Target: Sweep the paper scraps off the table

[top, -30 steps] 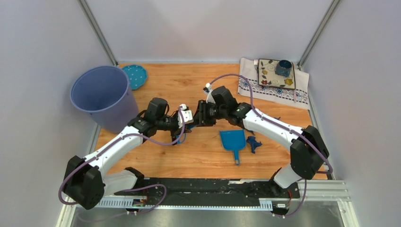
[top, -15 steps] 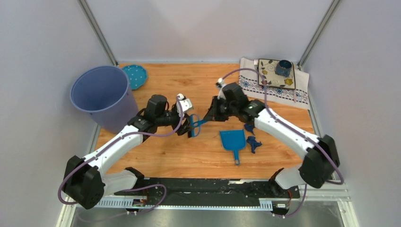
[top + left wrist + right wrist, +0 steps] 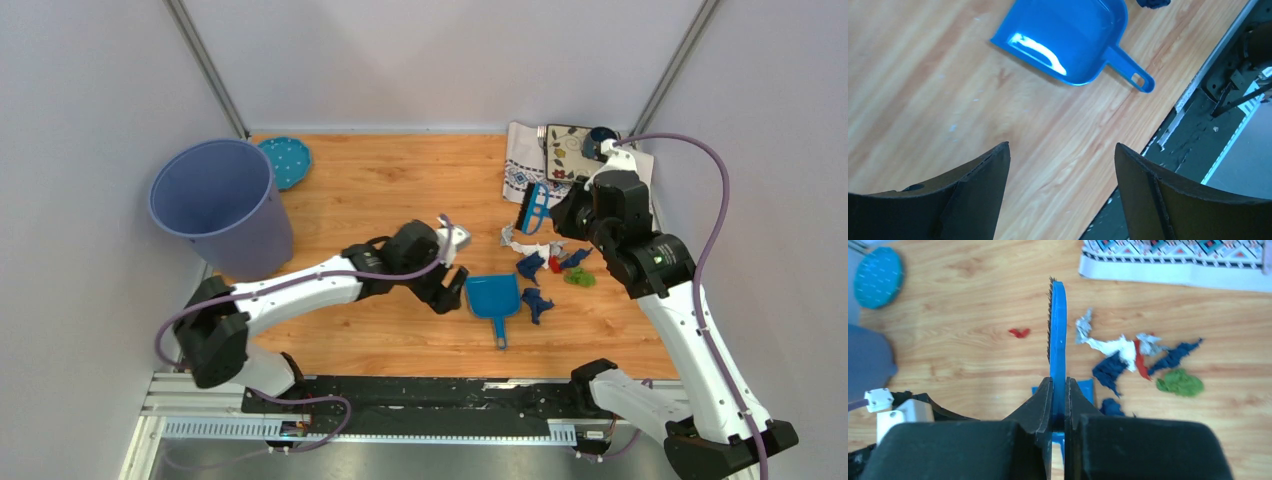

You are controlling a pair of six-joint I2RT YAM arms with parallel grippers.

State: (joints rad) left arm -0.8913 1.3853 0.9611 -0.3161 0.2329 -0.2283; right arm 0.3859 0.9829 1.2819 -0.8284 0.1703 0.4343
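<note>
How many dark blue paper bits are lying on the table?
3. One dark blue bit lies beside the dustpan, another by the white bits, the third by the green bit. More may be hidden.

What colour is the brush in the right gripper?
Blue brush, clamped in the right gripper; clearest in the right wrist view.
</note>
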